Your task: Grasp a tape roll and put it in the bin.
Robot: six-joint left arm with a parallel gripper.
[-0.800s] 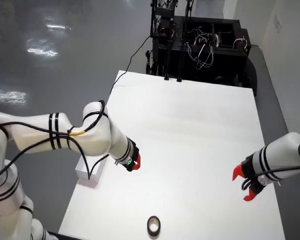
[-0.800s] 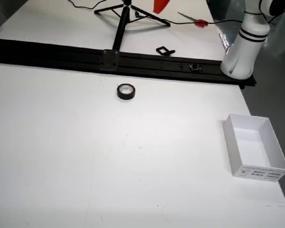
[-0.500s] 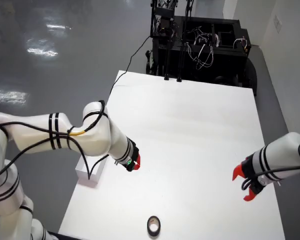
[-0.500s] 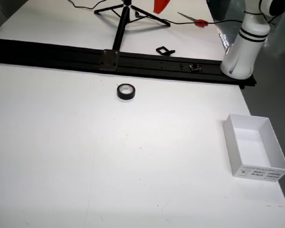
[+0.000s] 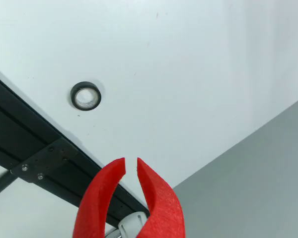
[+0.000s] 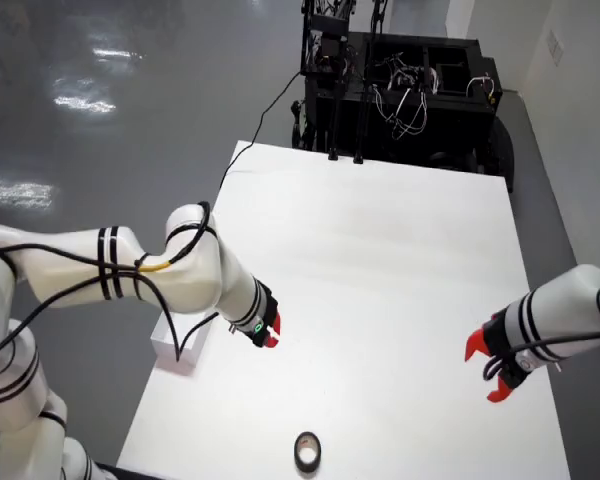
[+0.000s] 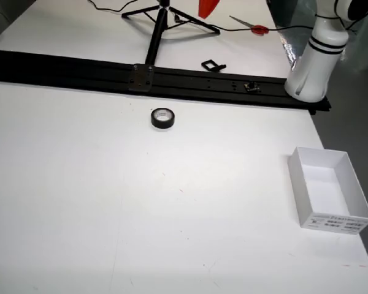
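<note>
A black tape roll (image 5: 86,95) lies flat on the white table (image 5: 198,64), up and to the left of my red fingers in the wrist view. It sits close to the black rail (image 5: 35,148). My gripper (image 5: 131,166) is slightly open with nothing between its tips and hangs well above the table. In the overhead view my gripper (image 6: 268,337) is on the left arm, above and left of the tape roll (image 6: 307,451). The white bin (image 6: 178,348) stands beside that arm, partly hidden by it. From the side view, the tape roll (image 7: 162,117) is far left of the open bin (image 7: 328,190).
A second arm with an open red gripper (image 6: 492,372) hangs over the table's right edge. The black rail (image 7: 172,78) runs along one table edge, with a tripod (image 7: 161,18) and scissors (image 7: 253,27) behind it. A white arm base (image 7: 310,61) stands at the rail's end. Grey floor (image 5: 258,188) lies beyond the table edge.
In the overhead view my gripper has dropped slightly toward the near edge of the table and the tape roll. The tape, the bin and the other arm have not moved.
</note>
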